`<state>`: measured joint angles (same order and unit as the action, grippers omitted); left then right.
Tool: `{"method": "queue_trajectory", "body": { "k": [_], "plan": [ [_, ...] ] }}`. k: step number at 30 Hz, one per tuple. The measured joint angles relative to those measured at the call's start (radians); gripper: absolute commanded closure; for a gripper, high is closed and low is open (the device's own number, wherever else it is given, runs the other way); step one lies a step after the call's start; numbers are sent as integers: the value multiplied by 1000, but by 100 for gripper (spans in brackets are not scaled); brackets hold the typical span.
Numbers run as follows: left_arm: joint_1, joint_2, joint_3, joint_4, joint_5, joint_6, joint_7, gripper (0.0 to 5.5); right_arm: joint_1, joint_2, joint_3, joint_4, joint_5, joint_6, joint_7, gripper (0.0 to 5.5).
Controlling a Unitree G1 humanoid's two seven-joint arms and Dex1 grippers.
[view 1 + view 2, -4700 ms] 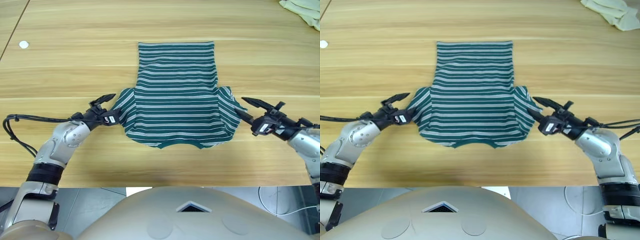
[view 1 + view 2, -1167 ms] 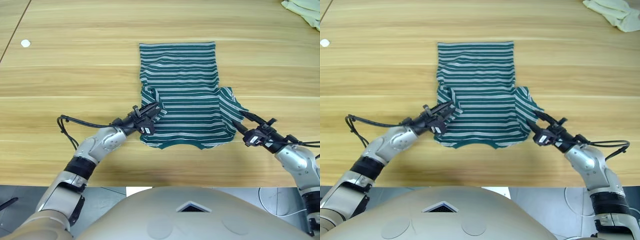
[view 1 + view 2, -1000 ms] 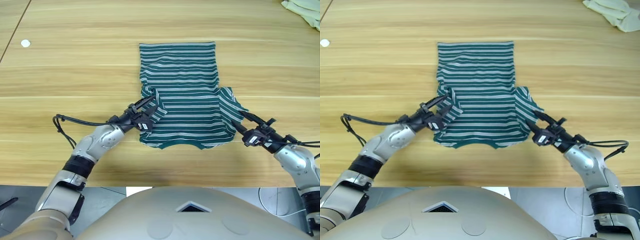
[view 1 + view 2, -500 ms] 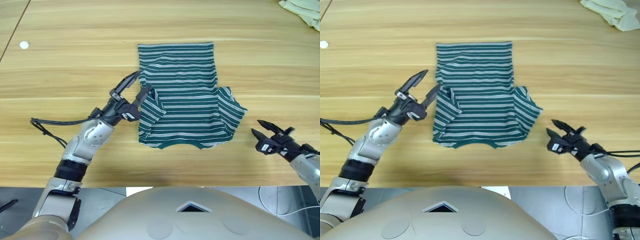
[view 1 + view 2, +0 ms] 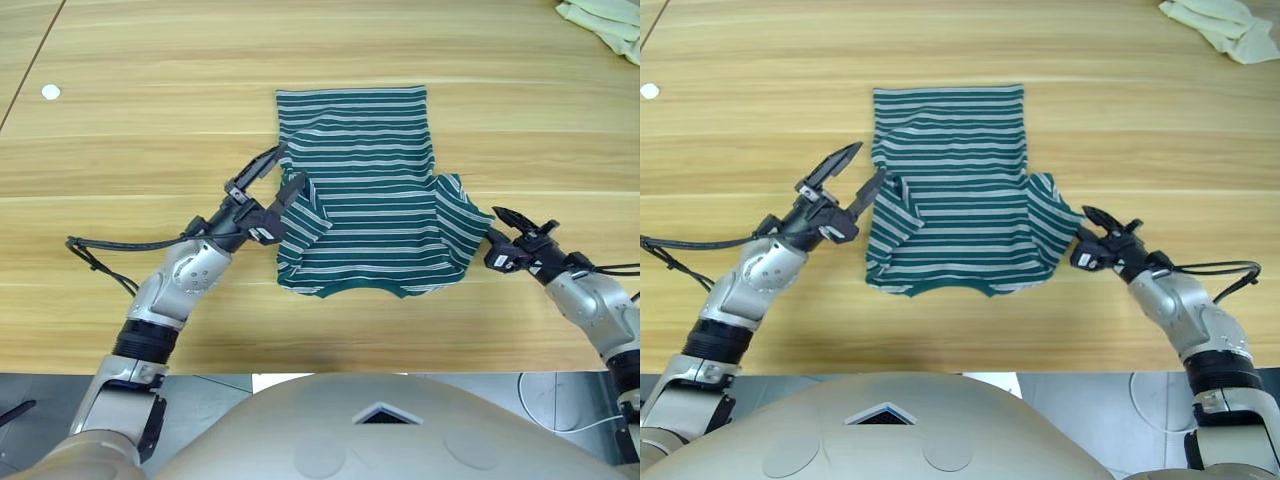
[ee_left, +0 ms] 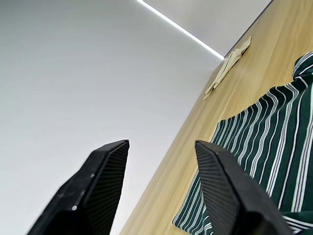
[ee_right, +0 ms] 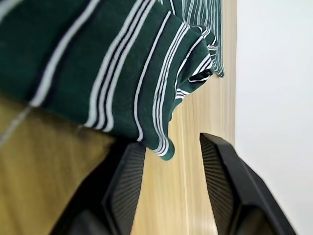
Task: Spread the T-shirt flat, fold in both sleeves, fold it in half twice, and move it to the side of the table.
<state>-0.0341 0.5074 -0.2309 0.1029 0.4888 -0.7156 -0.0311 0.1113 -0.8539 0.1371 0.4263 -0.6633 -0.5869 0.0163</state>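
Note:
The green striped T-shirt lies on the wooden table, hem at the far side. Its left sleeve is folded in over the body. The right sleeve still sticks out sideways. My left gripper hangs open just left of the folded sleeve, holding nothing; the left wrist view looks past its fingers to the shirt. My right gripper is open at the tip of the right sleeve. In the right wrist view the sleeve's corner sits between the spread fingers.
A crumpled beige cloth lies at the far right corner, also visible as a beige cloth past the shirt. A small white disc sits far left. A black cable trails from the left arm. The table's front edge runs close below both arms.
Earlier the left gripper carried the left sleeve onto the body, let go and drew back left. In the last half second the right gripper moved in to the right sleeve tip.

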Motion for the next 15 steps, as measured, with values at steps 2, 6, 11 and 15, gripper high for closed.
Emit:
{"method": "queue_trajectory", "body": {
  "k": [2,6,11,15],
  "plan": [
    [0,-5,-5,1,1,-1,0,296,-9,0,13,12,0,0,-16,386],
    [9,-7,-18,1,18,-1,-2,296,-17,-7,31,26,2,-6,-28,444],
    [19,-9,-21,1,19,-2,-3,296,-26,-20,35,32,15,-16,-42,512],
    [35,-16,-28,0,19,-2,-3,296,-37,-26,35,45,20,-24,-59,549]
  ]
}}
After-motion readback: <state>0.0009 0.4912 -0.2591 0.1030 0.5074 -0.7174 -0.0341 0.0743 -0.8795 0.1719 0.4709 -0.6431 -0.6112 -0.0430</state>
